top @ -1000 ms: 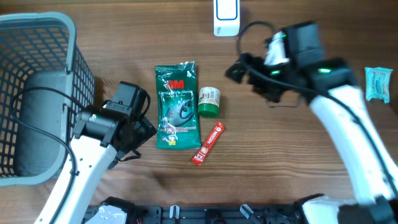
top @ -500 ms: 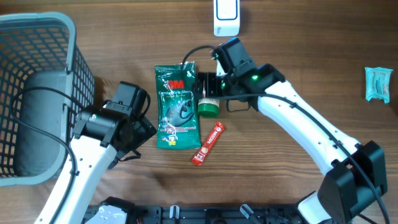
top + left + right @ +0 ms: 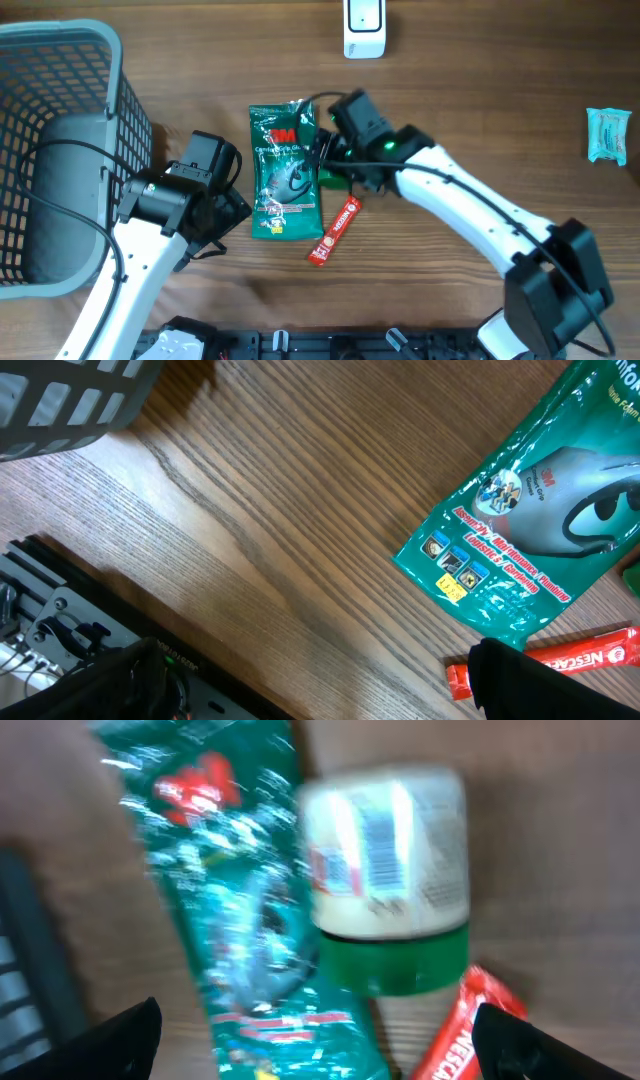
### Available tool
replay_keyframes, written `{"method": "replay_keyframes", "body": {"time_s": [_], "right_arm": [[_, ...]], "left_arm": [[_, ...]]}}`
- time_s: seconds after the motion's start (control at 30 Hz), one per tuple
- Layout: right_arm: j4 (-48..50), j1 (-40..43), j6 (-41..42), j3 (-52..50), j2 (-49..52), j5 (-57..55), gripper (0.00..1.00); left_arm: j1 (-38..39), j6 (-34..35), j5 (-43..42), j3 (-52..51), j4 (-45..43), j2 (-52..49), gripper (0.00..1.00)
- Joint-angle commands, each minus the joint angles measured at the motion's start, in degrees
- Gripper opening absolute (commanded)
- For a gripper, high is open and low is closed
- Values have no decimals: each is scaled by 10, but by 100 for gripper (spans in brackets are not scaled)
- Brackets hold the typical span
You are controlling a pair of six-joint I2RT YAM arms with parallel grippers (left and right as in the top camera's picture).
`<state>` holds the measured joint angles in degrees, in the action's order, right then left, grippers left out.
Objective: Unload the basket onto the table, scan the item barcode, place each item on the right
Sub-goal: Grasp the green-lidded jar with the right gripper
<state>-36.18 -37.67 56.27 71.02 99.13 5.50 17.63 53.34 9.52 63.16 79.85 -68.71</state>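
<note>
beneath the right wrist only, jar (image 3: 385, 935) barcode (image 3: 385, 855) shows.

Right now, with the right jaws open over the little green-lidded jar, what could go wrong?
1. The jar lies on its side beside the green pouch; the right jaws may snag the pouch edge.
2. It is round, so an off-centre pinch could roll it into the red stick.
3. The right wrist view is blurred, so alignment is hard to judge.
</note>
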Motion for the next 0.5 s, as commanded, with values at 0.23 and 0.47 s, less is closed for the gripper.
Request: {"method": "replay_keyframes", "body": {"time_s": [0.23,0.47], "right_arm": [[27,-21,97,-33,56,-129,100],[96,-32,23,-33,109,-58,99]], "left_arm": [[3,10,1,0,0,0,100],[3,10,1,0,0,0,100]]}}
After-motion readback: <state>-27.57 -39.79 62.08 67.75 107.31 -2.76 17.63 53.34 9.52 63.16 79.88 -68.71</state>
